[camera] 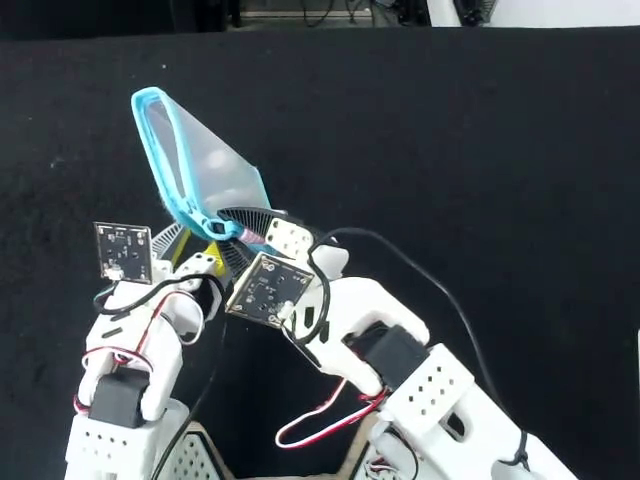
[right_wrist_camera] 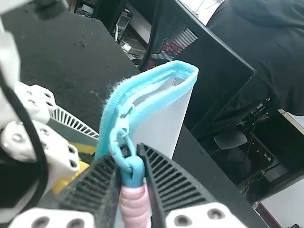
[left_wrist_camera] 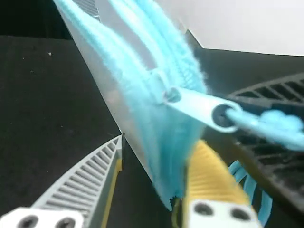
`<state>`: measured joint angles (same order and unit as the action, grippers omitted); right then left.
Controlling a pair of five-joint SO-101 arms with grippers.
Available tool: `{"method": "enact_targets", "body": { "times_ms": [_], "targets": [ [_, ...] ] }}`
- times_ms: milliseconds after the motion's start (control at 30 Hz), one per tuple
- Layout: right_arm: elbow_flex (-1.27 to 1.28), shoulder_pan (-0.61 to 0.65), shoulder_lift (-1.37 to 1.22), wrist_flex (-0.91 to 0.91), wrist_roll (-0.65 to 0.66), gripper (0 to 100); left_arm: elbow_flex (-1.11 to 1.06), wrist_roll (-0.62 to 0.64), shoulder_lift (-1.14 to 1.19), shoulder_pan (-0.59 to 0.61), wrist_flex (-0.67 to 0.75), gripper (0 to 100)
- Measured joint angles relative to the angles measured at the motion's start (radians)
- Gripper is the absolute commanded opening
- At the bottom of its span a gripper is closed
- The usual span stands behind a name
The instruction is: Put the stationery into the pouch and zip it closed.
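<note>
A translucent pouch (camera: 205, 160) with a light blue zipper edge stands tilted above the black table, its mouth gaping along most of its length. My left gripper (camera: 192, 248) is closing on the pouch's near corner (left_wrist_camera: 164, 190) between a grey finger (left_wrist_camera: 85, 190) and a yellow pad (left_wrist_camera: 209, 178). The zipper slider and its flat tab (left_wrist_camera: 204, 109) sit at this near end. My right gripper (right_wrist_camera: 128, 154) is shut on the blue zipper pull loop (right_wrist_camera: 124, 164), and a pink ribbed piece (right_wrist_camera: 133, 204) hangs below it. The right gripper's black ribbed fingers (left_wrist_camera: 270, 156) lie close beside the left gripper.
Black cloth covers the table (camera: 480, 160), with open room to the right and beyond the pouch. The table's far edge (camera: 330, 28) runs along the back. Red and white cables (camera: 320, 415) loop between the two arm bases.
</note>
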<state>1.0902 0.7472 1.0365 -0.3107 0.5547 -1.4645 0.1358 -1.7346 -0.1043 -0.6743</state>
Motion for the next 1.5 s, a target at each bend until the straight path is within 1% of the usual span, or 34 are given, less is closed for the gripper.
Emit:
{"method": "enact_targets", "body": {
  "times_ms": [67,167,267,333,400,567,733,800,967,1133,1200,1333,1500],
  "targets": [
    [0.000,0.000,0.000,0.000,0.000,1.1,0.015,0.002,-0.002,-0.002,-0.032,5],
    [0.000,0.002,0.000,0.000,-0.012,1.1,0.054,0.003,-0.008,-0.002,-0.092,3],
    [0.009,0.002,0.043,-0.003,-0.094,1.1,0.101,-0.005,-0.005,-0.002,-0.152,3],
    [0.034,0.011,0.106,-0.014,-0.158,1.1,0.140,-0.054,-0.005,-0.002,-0.198,3],
    [0.075,0.017,0.181,-0.014,-0.189,1.1,0.184,-0.109,0.003,-0.002,-0.242,3],
    [0.129,0.017,0.319,-0.014,-0.201,1.1,0.272,-0.201,0.006,-0.002,-0.330,3],
    [0.132,0.017,0.350,-0.017,-0.201,1.1,0.313,-0.288,0.006,-0.002,-0.397,3],
    [0.132,0.017,0.350,-0.017,-0.201,1.1,0.318,-0.302,0.005,-0.002,-0.410,3],
    [0.144,0.017,0.351,-0.017,-0.201,1.1,0.318,-0.310,0.005,-0.002,-0.413,3],
    [0.163,0.017,0.353,-0.038,-0.187,1.1,0.318,-0.210,0.005,-0.002,-0.413,3],
    [0.181,0.017,0.354,-0.040,-0.181,1.1,0.318,-0.161,0.005,-0.002,-0.413,6],
    [0.203,0.017,0.354,-0.040,-0.180,1.1,0.318,-0.123,0.005,0.000,-0.413,17],
    [0.229,0.017,0.367,-0.043,-0.180,1.1,0.318,-0.115,0.002,0.000,-0.413,17]
  ]
}}
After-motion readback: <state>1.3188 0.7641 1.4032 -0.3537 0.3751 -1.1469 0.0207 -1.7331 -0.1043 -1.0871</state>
